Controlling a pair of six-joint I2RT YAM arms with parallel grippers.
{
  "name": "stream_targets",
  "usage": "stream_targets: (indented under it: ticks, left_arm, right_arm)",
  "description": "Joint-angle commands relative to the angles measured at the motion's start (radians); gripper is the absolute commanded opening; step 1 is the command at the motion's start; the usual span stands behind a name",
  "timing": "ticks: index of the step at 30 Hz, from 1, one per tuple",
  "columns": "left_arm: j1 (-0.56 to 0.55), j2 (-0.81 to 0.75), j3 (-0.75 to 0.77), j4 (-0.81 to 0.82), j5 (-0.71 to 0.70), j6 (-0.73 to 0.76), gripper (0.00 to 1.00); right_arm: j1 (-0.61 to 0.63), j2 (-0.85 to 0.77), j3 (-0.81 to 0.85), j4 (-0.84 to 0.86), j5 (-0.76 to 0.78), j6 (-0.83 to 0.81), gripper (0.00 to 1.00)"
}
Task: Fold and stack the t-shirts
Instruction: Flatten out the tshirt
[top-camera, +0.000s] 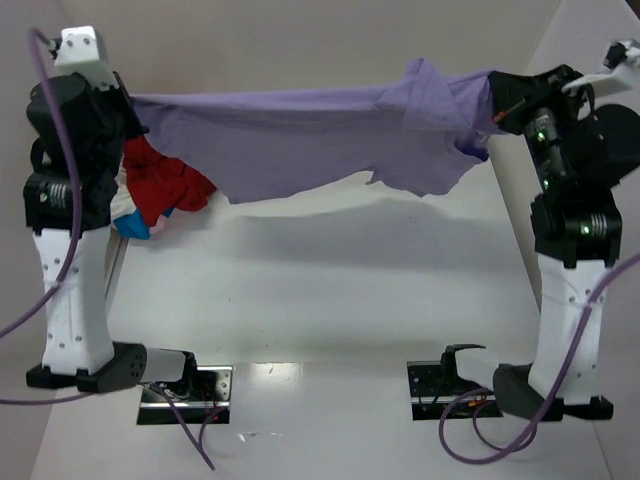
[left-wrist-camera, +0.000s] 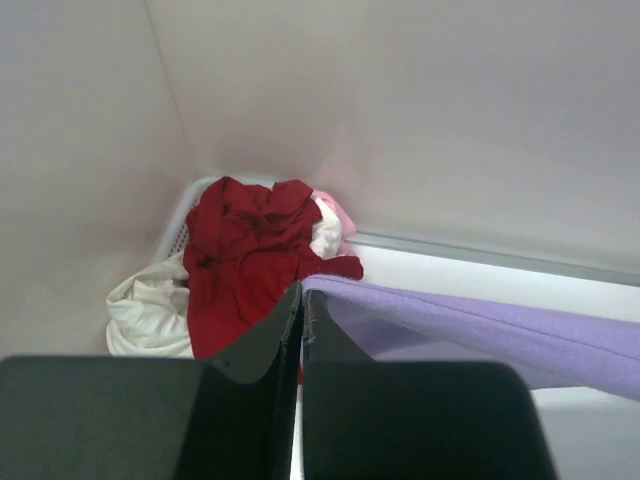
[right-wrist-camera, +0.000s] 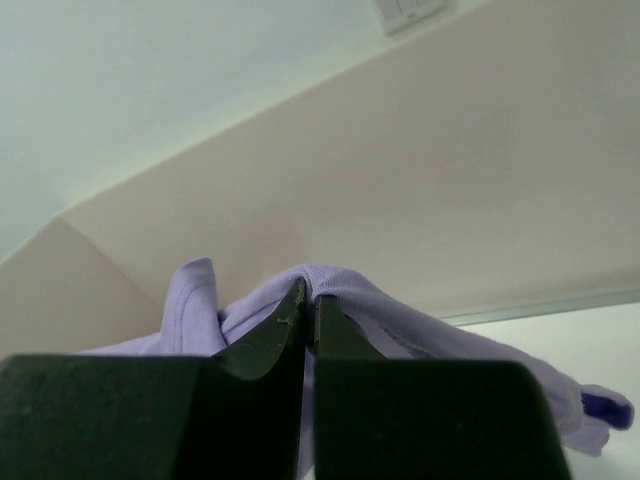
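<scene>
The lavender t-shirt (top-camera: 300, 140) hangs stretched in the air between both grippers, its lower edge sagging above the table. My left gripper (top-camera: 132, 100) is shut on its left end; in the left wrist view the cloth (left-wrist-camera: 480, 325) runs off to the right from the gripper (left-wrist-camera: 302, 292). My right gripper (top-camera: 492, 103) is shut on the bunched right end, and in the right wrist view the lavender fabric (right-wrist-camera: 420, 310) drapes over the gripper (right-wrist-camera: 308, 290). The red t-shirt (left-wrist-camera: 245, 260), the white t-shirt (left-wrist-camera: 150, 315) and the pink t-shirt (left-wrist-camera: 335, 212) lie crumpled in a pile at the far left.
The pile sits in a white basket (left-wrist-camera: 178, 230) in the back left corner, against the walls; the red cloth (top-camera: 165, 190) shows below the left arm. Purple cables (top-camera: 480, 430) loop near both arm bases. The white table (top-camera: 330, 290) lies under the hanging shirt.
</scene>
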Motion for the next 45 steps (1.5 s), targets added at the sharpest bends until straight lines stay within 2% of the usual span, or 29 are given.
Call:
stream_targets:
  ticks: [1, 8, 11, 14, 18, 21, 26, 32, 34, 39, 45]
  left_arm:
    - [0.008, -0.15, -0.081, 0.042, 0.019, -0.002, 0.0]
    - [0.008, -0.353, -0.165, -0.02, 0.039, -0.013, 0.0]
    - [0.008, -0.376, -0.122, -0.042, 0.007, -0.013, 0.0]
    - [-0.001, -0.333, -0.08, -0.042, 0.019, -0.013, 0.0]
    - [-0.001, -0.194, -0.079, 0.013, 0.051, -0.013, 0.0]
    - [-0.001, -0.105, -0.125, 0.073, 0.111, -0.022, 0.0]
    - [-0.001, -0.014, -0.368, 0.203, 0.208, -0.056, 0.0]
    - [-0.019, 0.185, -0.477, 0.317, 0.212, -0.047, 0.0]
    - [-0.03, 0.288, -0.467, 0.341, 0.194, -0.037, 0.0]
    - [-0.05, 0.547, -0.302, 0.341, 0.152, -0.025, 0.0]
    - [-0.059, 0.745, -0.165, 0.341, 0.114, -0.025, 0.0]
  right_arm:
    - [-0.004, -0.116, -0.05, 0.014, -0.012, -0.026, 0.0]
    - [-0.004, -0.337, -0.147, -0.09, -0.006, -0.008, 0.0]
    - [-0.004, -0.373, -0.092, -0.158, 0.019, -0.008, 0.0]
    - [-0.004, -0.348, -0.029, -0.21, 0.06, -0.008, 0.0]
    - [-0.004, -0.272, -0.061, -0.233, 0.134, -0.008, 0.0]
    - [-0.004, -0.245, -0.211, -0.194, 0.198, 0.005, 0.0]
    - [-0.004, -0.186, -0.467, -0.098, 0.254, 0.014, 0.0]
    - [-0.046, -0.046, -0.629, 0.038, 0.274, 0.014, 0.0]
    - [-0.062, 0.018, -0.659, 0.078, 0.274, 0.014, 0.0]
    - [-0.085, 0.168, -0.678, 0.201, 0.241, 0.025, 0.0]
    - [-0.085, 0.345, -0.669, 0.32, 0.229, 0.025, 0.0]
